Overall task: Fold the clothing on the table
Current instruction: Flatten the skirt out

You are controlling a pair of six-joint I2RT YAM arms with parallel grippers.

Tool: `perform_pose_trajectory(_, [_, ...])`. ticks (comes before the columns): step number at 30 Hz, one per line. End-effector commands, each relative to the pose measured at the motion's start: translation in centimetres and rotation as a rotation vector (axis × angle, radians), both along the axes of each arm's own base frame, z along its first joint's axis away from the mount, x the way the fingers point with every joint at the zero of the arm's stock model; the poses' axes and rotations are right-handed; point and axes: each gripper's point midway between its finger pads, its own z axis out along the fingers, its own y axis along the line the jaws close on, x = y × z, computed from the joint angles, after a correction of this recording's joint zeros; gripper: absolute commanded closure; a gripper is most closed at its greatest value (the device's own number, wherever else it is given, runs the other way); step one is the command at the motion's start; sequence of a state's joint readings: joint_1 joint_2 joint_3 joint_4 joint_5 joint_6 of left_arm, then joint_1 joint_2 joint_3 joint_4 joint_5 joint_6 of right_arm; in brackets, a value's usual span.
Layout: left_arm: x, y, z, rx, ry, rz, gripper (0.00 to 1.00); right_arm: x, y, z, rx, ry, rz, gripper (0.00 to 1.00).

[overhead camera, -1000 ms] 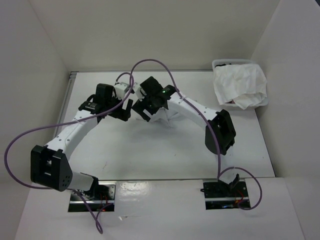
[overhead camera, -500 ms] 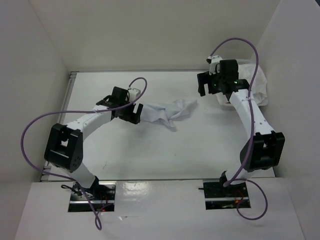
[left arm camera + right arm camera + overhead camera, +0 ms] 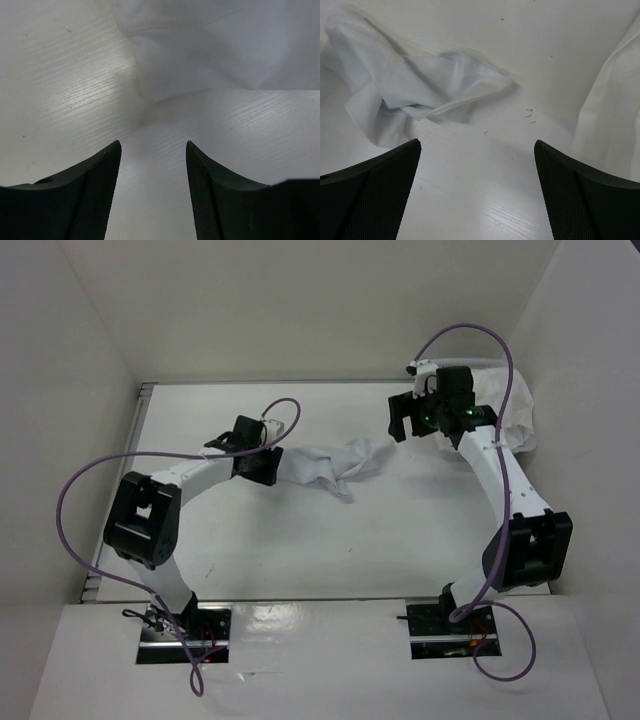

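The clothing [image 3: 330, 464] is a white garment lying crumpled in a sideways strip on the white table [image 3: 300, 550]. My left gripper [image 3: 266, 464] sits low at its left end. In the left wrist view the left gripper [image 3: 153, 143] is open, with bare table between the fingers and the clothing [image 3: 215, 50] just ahead. My right gripper [image 3: 401, 421] hovers past the garment's right end. In the right wrist view the right gripper [image 3: 477, 142] stands wide open over bare table, the clothing [image 3: 420, 95] ahead to the left.
A clear bin [image 3: 483, 408] heaped with white cloth stands at the back right corner, and its cloth [image 3: 615, 115] hangs close to the right gripper. White walls enclose the table on three sides. A grey rail [image 3: 135, 440] runs along the left edge.
A second ago both grippers were together over the bunched garment. The right arm has swung to the back right, the left arm has come down, its jaws narrower. The garment now lies stretched sideways.
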State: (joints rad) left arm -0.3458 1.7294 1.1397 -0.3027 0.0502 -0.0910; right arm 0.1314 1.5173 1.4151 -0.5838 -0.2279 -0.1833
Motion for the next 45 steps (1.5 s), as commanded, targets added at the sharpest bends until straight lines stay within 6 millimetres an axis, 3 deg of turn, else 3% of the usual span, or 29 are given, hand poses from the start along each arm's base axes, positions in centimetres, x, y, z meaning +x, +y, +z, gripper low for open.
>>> perform_pose_trajectory(1, [2.3, -0.6, 0.5, -0.022, -0.057, 0.047, 0.38, -0.7, 0.5, 3.0, 0.019, -0.091, 0.040, 0.02])
perform_pose_trajectory(8, [3.8, -1.4, -1.3, -0.043, -0.055, 0.056, 0.38, -1.9, 0.4, 2.7, 0.009, -0.094, 0.059, 0.02])
perform_pose_trajectory(16, [6.1, -2.3, -0.8, -0.073, -0.098, 0.071, 0.41, -1.8, 0.0, 2.1, -0.006, -0.091, 0.061, 0.02])
perform_pose_trajectory(21, [6.2, -2.4, -2.3, -0.069, -0.072, 0.078, 0.54, -1.8, 0.0, 2.1, -0.006, -0.091, 0.061, 0.02])
perform_pose_trajectory(30, [5.6, -2.6, -3.2, -0.076, -0.026, 0.075, 0.57, -2.2, -0.1, 2.7, -0.005, -0.102, 0.061, 0.02])
perform_pose_trajectory(35, [4.8, -2.4, -4.0, -0.065, 0.001, 0.075, 0.76, -2.3, -0.1, 3.0, -0.011, -0.114, 0.066, 0.02])
perform_pose_trajectory(38, [4.5, -2.0, -3.7, -0.067, 0.014, 0.080, 0.82, -2.6, 0.0, 2.9, -0.012, -0.106, 0.080, 0.02])
perform_pose_trajectory(42, [4.5, -0.4, -2.4, -0.087, 0.021, 0.098, 0.87, -2.4, 0.0, 1.2, -0.041, -0.064, 0.114, 0.02])
perform_pose_trajectory(45, [4.6, 1.3, -2.3, -0.078, 0.029, 0.126, 0.90, -3.3, 0.9, -2.4, -0.079, 0.054, 0.184, 0.02])
